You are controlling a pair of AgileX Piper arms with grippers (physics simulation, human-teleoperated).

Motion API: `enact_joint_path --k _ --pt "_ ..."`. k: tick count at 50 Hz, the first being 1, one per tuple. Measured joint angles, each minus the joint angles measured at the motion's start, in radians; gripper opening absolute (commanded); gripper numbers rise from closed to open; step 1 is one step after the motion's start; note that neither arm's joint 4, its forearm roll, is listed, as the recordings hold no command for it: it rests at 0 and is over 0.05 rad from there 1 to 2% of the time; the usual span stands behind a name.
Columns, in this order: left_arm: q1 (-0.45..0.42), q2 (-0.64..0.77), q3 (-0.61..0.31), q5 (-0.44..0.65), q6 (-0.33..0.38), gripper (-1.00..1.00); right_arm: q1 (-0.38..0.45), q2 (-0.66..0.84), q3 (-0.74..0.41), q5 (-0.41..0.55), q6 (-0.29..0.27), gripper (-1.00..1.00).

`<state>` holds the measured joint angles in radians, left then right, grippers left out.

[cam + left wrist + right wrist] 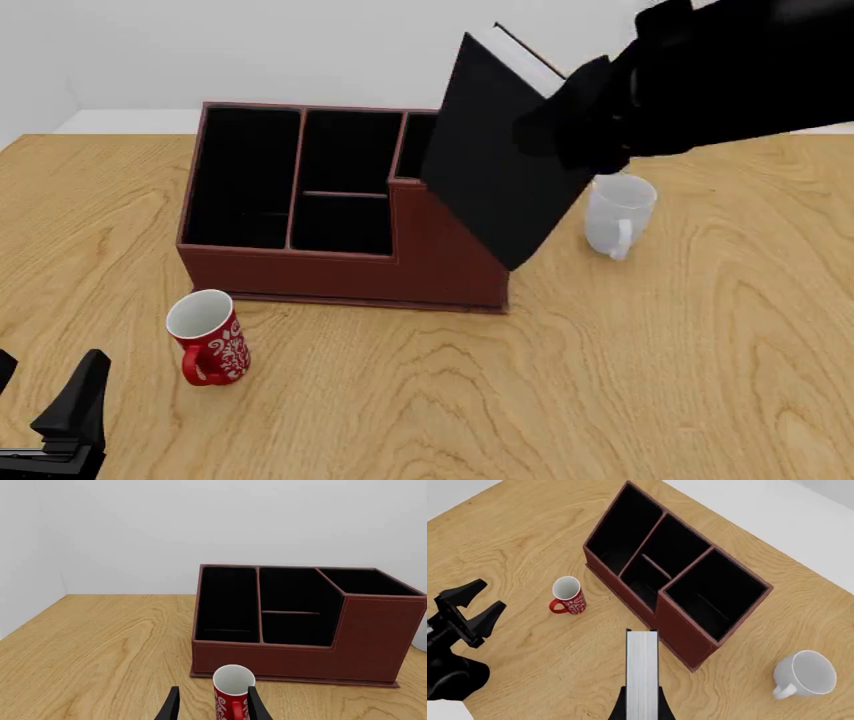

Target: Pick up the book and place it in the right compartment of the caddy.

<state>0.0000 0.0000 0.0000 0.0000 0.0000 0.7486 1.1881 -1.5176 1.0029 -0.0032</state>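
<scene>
The book (494, 170) is black, held tilted in the air by my right gripper (567, 125), its lower corner in front of the caddy's right end. In the right wrist view its white page edge (642, 670) runs between the fingers (662, 707), which are shut on it. The reddish-brown caddy (334, 272) stands mid-table, and its tall right compartment (714, 595) lies just ahead of the book and is empty; the left wrist view also shows it (367, 582). My left gripper (40, 385) is open and empty near the front left corner.
A red patterned mug (207, 340) stands in front of the caddy's left end, just ahead of my left gripper (213, 687). A white mug (618, 215) stands right of the caddy, close to the book. The caddy's other compartments (227, 605) are empty.
</scene>
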Motion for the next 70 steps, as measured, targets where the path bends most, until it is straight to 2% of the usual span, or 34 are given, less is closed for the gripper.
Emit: enact_joint_path --k 15,26,53,70 --pt "0.000 0.000 0.000 0.000 0.000 1.00 -0.044 0.137 -0.304 0.147 -0.049 -1.00" --pt "0.000 0.000 0.000 0.000 0.000 1.00 -0.078 0.230 -0.452 0.195 -0.093 -1.00" --pt "0.000 0.000 0.000 0.000 0.000 1.00 -0.168 0.424 -0.634 0.217 -0.170 -1.00" --pt "0.000 0.000 0.000 0.000 0.000 1.00 -0.202 0.517 -0.716 0.217 -0.175 -1.00"
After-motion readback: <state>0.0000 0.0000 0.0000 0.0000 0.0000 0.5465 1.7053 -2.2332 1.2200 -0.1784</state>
